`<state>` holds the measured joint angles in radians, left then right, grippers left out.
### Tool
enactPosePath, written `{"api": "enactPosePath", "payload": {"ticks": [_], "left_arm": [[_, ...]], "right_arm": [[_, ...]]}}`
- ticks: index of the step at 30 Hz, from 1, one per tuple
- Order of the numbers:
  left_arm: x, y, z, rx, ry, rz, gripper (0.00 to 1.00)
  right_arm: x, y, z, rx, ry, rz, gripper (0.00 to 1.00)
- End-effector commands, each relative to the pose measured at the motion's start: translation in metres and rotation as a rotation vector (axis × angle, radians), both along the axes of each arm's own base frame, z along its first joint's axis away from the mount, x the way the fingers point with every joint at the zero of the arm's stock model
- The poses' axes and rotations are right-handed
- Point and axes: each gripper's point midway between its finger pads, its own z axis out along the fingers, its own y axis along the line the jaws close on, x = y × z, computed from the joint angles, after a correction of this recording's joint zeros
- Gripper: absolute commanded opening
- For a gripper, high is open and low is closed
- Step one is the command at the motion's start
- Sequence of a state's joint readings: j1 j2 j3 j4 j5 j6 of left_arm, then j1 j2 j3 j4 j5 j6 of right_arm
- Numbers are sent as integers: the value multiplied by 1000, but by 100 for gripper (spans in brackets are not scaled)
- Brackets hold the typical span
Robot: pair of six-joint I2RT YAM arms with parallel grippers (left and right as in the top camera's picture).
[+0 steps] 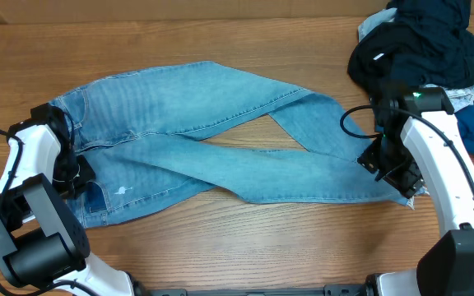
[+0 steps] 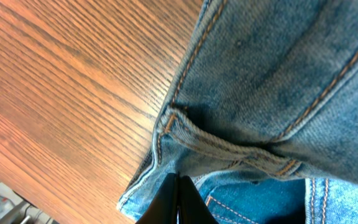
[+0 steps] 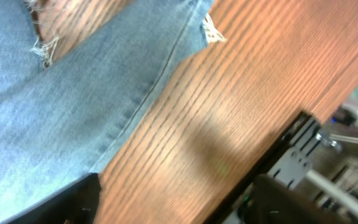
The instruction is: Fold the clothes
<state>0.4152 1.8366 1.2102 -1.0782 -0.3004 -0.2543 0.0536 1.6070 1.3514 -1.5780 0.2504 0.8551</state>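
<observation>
Presently the light blue jeans (image 1: 220, 164) lie lengthwise across the table (image 1: 220, 247), waistband left, frayed hems right, legs crossed. Left tool (image 2: 176, 186) clenched on the waistband; right tool (image 1: 397, 171) released.

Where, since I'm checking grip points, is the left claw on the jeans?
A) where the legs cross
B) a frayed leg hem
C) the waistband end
C: the left claw pinches the jeans at their waistband corner, as the left wrist view shows.
</observation>
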Motion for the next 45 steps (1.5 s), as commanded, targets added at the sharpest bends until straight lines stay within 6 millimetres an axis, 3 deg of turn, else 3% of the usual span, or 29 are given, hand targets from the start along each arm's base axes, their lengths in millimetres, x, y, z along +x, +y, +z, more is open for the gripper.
{"api": "enactPosePath", "payload": {"ticks": [1,3,5,6,7,9,14,18,23,29,42,45], "left_arm": [[0,6,3,14,5,16,4],[-2,5,3,13,4,35,4],[0,3,2,1,-5,39,4],[2,1,1,-9,-14,43,4],[2,0,1,-14,-17,44,4],[3,0,0,-20,-23,45,4],[6,0,0,-20,-35,46,4],[8,-3,-1,-38,-46,48,4],[8,-3,-1,-40,-44,48,4],[8,-4,-2,-46,-47,49,4],[8,-5,-1,-47,-45,49,4],[7,-5,-1,-49,-41,49,4]], "right_arm": [[35,1,37,-9,-191,55,88],[69,7,53,14,-335,147,85],[102,26,54,99,-434,331,84],[120,52,49,218,-484,509,94],[128,64,44,275,-502,583,95],[141,74,32,322,-526,651,96],[170,72,-6,300,-492,803,97],[184,50,-40,285,-444,814,97],[174,24,-65,361,-384,748,93],[158,-8,-81,317,-295,700,93],[148,-3,-124,420,-200,790,83],[146,-1,-125,436,-195,788,80]]}}
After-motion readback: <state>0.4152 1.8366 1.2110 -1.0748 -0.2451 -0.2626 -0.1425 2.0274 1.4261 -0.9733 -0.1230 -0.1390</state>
